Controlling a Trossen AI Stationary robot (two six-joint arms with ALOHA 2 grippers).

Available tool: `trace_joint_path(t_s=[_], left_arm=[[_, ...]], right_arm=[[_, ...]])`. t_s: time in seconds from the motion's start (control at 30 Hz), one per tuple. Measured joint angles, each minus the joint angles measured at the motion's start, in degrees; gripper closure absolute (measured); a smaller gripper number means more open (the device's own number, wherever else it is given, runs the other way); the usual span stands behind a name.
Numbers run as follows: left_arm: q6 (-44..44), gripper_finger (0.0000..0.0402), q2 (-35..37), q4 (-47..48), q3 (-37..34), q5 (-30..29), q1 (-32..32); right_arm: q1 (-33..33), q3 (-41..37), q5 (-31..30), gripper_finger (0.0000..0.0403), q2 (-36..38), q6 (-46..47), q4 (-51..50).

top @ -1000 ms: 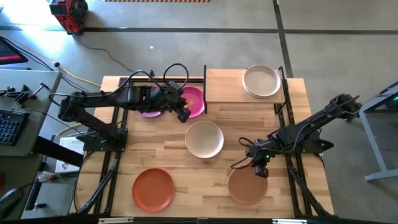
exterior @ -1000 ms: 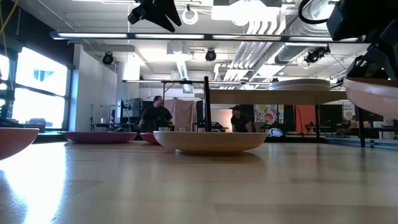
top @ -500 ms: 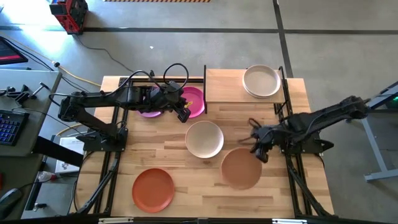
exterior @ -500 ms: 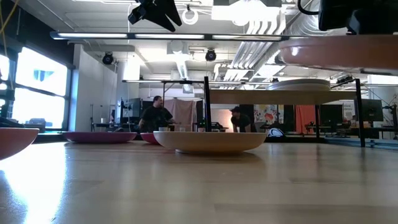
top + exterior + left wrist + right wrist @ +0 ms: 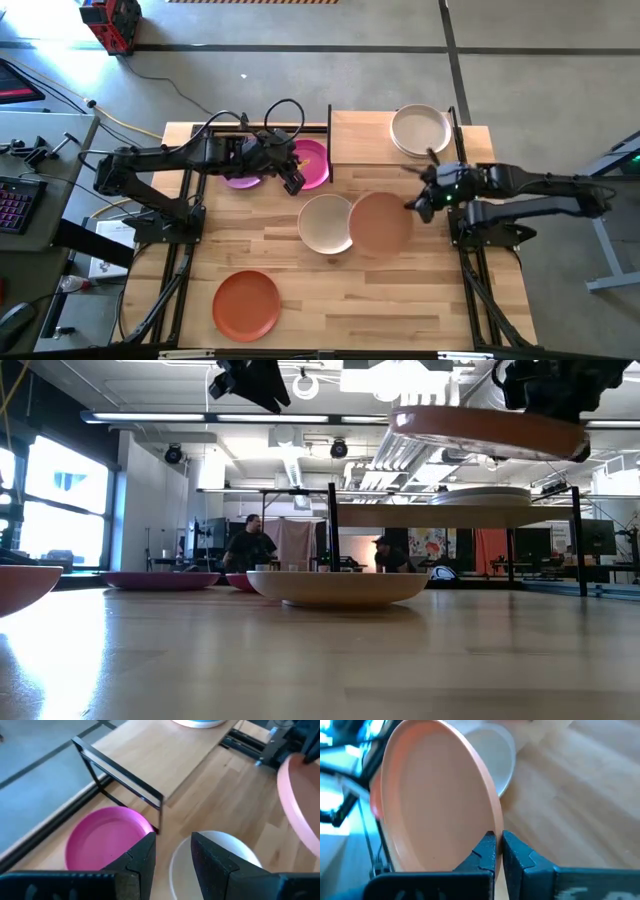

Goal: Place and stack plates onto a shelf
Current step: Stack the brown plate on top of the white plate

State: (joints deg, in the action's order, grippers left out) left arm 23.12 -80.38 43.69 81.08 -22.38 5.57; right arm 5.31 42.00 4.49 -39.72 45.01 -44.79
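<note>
My right gripper (image 5: 414, 203) sits right of centre in the high view, its fingers (image 5: 490, 851) pinched together on the rim of the peach plate (image 5: 380, 223). I hold that plate off the table: in the low view it hangs in the upper right of the frame (image 5: 487, 432), above the level of the shelf board. From above, its left edge overlaps the right edge of the cream plate (image 5: 325, 223), which lies on the tabletop (image 5: 430, 300) at the middle of the frame. In my right wrist view the peach plate (image 5: 437, 800) fills most of the picture, with the cream plate (image 5: 497, 755) showing behind it.

The shelf (image 5: 360, 140) stands at the upper middle-right of the high view, and one off-white plate (image 5: 419, 130) already rests on its right half. The left half of the board is bare wood.

My left gripper (image 5: 292, 184) hovers left of centre in the upper part of the high view, over the near edge of the magenta plate (image 5: 310, 163). Its fingers (image 5: 141, 857) stand a little apart and hold nothing. A purple plate (image 5: 240, 178) lies just left of the magenta one, mostly hidden under my left arm. The orange-red plate (image 5: 246, 304) lies alone at the lower left of the table, well apart from the others.

In the low view two people (image 5: 250, 548) stand far back in the room.
</note>
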Motion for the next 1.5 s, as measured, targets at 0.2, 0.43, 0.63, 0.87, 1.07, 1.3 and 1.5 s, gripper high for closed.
trace_joint_path(t_s=[0.2, 0.43, 0.63, 0.87, 1.07, 1.3, 1.5], left_arm=[[-6.64, 0.0289, 0.00, -0.05, 0.00, -0.82, 3.29], [-14.98, 0.0289, 0.00, -0.31, 0.00, -0.91, 8.60], [-21.20, 0.0289, 0.00, -0.34, 0.00, -1.03, 13.68], [-26.84, 0.0289, 0.00, -2.22, 0.00, -0.56, 18.56], [-31.32, 0.0289, 0.00, -4.25, 0.00, -0.34, 22.02], [-34.07, 0.0289, 0.00, -4.20, 0.00, -0.34, 25.18], [-35.79, 0.0289, 0.00, -4.16, 0.00, -0.19, 26.84]], right_arm=[[9.83, 0.00, 0.00, 0.0403, 1.61, 0.00, 2.02], [20.20, 0.23, -1.10, 0.0403, 1.56, 1.49, 5.75], [28.77, 6.88, -4.51, 0.0403, 1.39, 1.31, 1.42], [38.30, 17.19, -6.58, 0.0403, -0.09, 0.01, -8.71], [45.09, 22.15, -6.47, 0.0403, -2.96, -0.77, -13.06], [56.18, 22.40, -0.38, 0.0403, -6.56, -4.45, -13.69], [65.48, 22.40, 8.62, 0.0403, -10.76, -6.48, -14.09]])
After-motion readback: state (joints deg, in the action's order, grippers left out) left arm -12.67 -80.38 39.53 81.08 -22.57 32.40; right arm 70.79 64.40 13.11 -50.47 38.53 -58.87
